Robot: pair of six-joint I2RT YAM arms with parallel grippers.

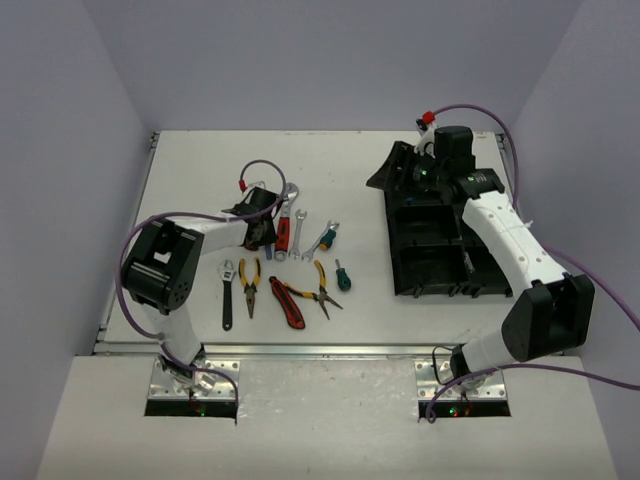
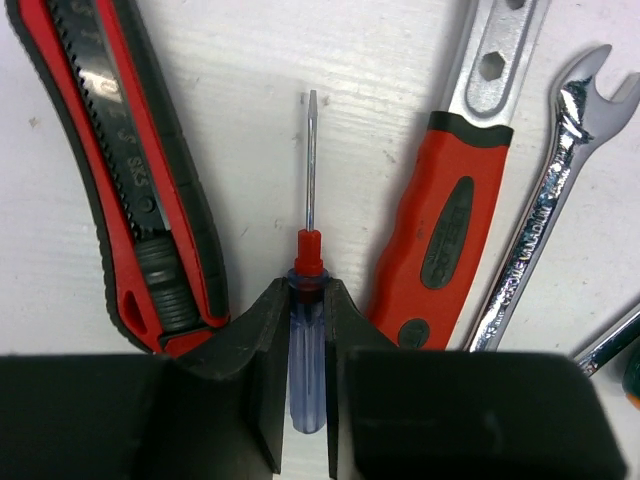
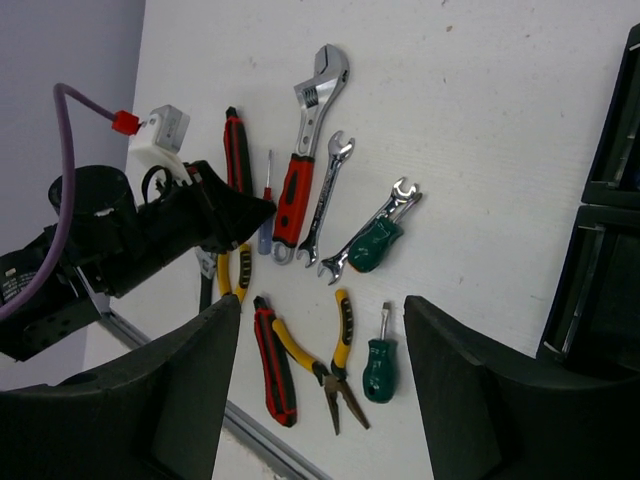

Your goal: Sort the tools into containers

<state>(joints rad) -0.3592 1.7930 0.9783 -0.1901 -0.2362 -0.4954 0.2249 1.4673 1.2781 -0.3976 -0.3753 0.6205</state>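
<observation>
Barely begun: my left gripper (image 2: 306,300) pinches the blue screwdriver (image 2: 307,385), flat on the table (image 1: 200,160) between red utility knife (image 2: 120,170) and red-handled wrench (image 2: 440,220). My right gripper (image 3: 322,310) gapes empty over the organiser tray (image 1: 392,242), which shows no tools.

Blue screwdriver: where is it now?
Blue screwdriver sits centre of the left wrist view, handle inside the left tool; utility knife left of it, red-handled wrench right.
</observation>
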